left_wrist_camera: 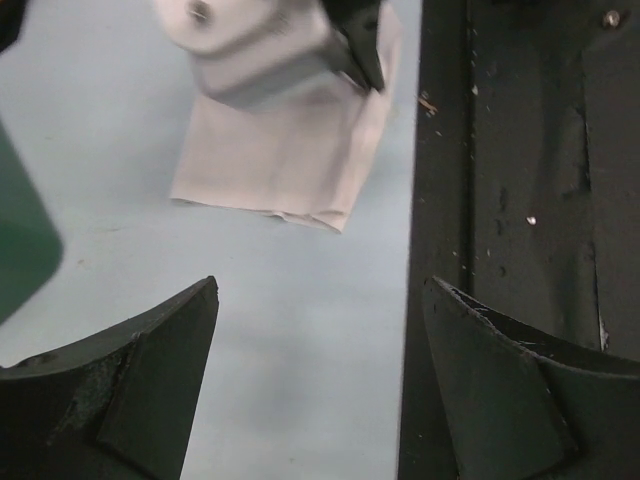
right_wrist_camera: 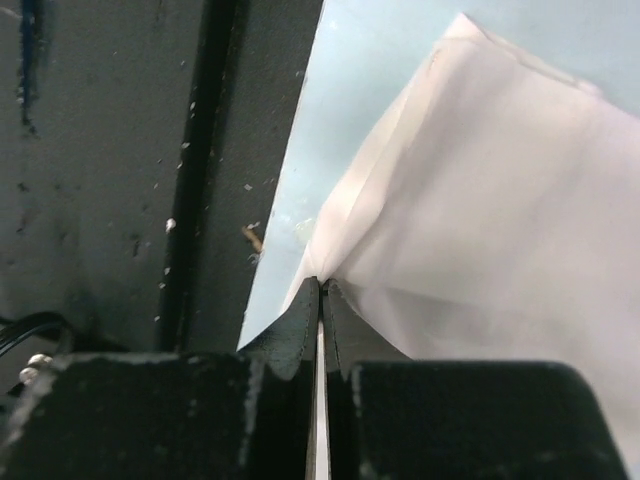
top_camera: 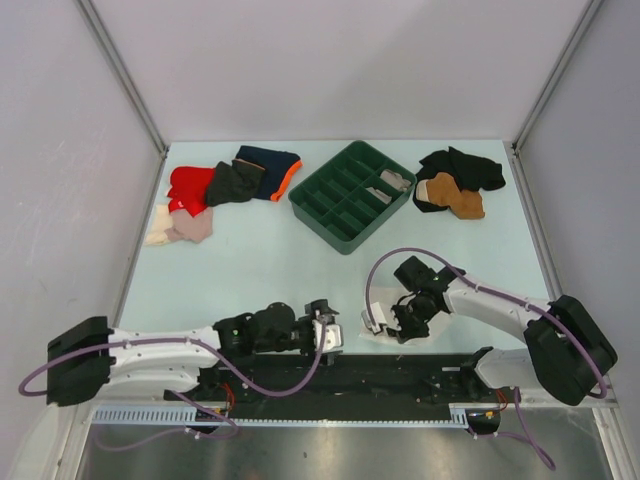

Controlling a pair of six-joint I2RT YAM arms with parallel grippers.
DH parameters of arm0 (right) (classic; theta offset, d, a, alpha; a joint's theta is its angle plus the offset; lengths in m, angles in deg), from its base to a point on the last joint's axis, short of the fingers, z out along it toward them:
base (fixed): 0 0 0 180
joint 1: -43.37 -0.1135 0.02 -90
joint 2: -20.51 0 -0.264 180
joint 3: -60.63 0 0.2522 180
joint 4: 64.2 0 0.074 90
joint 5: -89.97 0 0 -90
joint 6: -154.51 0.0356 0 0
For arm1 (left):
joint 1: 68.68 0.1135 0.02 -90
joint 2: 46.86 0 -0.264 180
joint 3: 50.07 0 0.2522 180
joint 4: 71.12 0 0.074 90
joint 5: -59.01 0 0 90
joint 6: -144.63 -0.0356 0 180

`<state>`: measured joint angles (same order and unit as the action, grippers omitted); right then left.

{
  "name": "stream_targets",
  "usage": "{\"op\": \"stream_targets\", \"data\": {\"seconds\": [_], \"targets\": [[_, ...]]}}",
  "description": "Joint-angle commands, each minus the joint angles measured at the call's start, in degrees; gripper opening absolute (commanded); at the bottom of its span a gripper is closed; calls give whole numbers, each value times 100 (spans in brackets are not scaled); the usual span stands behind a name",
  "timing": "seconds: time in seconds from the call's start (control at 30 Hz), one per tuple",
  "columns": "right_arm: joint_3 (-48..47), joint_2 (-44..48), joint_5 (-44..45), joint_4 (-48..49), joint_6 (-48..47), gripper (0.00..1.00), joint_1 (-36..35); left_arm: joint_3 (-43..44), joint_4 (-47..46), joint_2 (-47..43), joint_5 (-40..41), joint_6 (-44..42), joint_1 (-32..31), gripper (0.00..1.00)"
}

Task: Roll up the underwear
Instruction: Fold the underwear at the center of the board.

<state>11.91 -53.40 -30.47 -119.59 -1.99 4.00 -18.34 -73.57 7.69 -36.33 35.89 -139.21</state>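
Note:
The white underwear point(top_camera: 380, 336) lies near the table's front edge, mostly under my right gripper. It shows in the left wrist view point(left_wrist_camera: 280, 160) as a flat folded piece, and in the right wrist view point(right_wrist_camera: 500, 200). My right gripper point(top_camera: 398, 325) is shut on the underwear's near edge, the cloth pinched between its fingertips point(right_wrist_camera: 322, 288). My left gripper point(top_camera: 325, 325) is open and empty just left of the underwear, its fingers point(left_wrist_camera: 150, 350) spread over bare table.
A green divided tray point(top_camera: 352, 194) stands at the back centre. A pile of red, dark and pale clothes point(top_camera: 215, 190) lies back left. Black and tan-brown garments point(top_camera: 455, 185) lie back right. The black base rail point(top_camera: 380, 385) runs along the front edge.

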Motion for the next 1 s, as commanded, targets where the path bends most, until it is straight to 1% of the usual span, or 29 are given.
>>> {"op": "stream_targets", "data": {"seconds": [0.0, 0.07, 0.17, 0.2, 0.3, 0.37, 0.57, 0.67, 0.7, 0.77, 0.93, 0.97], "targets": [[-221, -27, -428, -627, -258, 0, 280, 468, -286, 730, -511, -454, -119, 87], [-248, -44, -551, -715, -319, 0, 316, 645, -295, 1066, -573, -603, -137, 86], [-318, -53, -709, -820, -399, 0, 457, 1005, -287, 1699, -617, -744, -155, 82], [-336, -53, -735, -864, -425, 0, 501, 1163, -347, 1865, -652, -754, -155, 78], [-345, -71, -832, -952, -504, 0, 650, 1418, -497, 2340, -888, -736, -181, 72], [-345, -80, -920, -1005, -601, 0, 791, 1524, -532, 2647, -977, -701, -207, 70], [-353, -106, -1061, -1146, -785, 0, 984, 1647, -787, 3193, -1135, -587, -339, 69], [-362, -141, -1087, -1146, -803, 0, 1002, 1691, -902, 3325, -1039, -560, -383, 68], [-371, -150, -1122, -1163, -803, 0, 1002, 1726, -867, 3422, -987, -569, -392, 65], [-406, -159, -1149, -1207, -821, 0, 1019, 1814, -832, 3536, -837, -613, -392, 62], [-433, -159, -1210, -1269, -847, 0, 1072, 1902, -875, 3783, -661, -613, -401, 57], [-424, -159, -1228, -1286, -856, 0, 1081, 1937, -832, 3809, -644, -613, -401, 54]]}}
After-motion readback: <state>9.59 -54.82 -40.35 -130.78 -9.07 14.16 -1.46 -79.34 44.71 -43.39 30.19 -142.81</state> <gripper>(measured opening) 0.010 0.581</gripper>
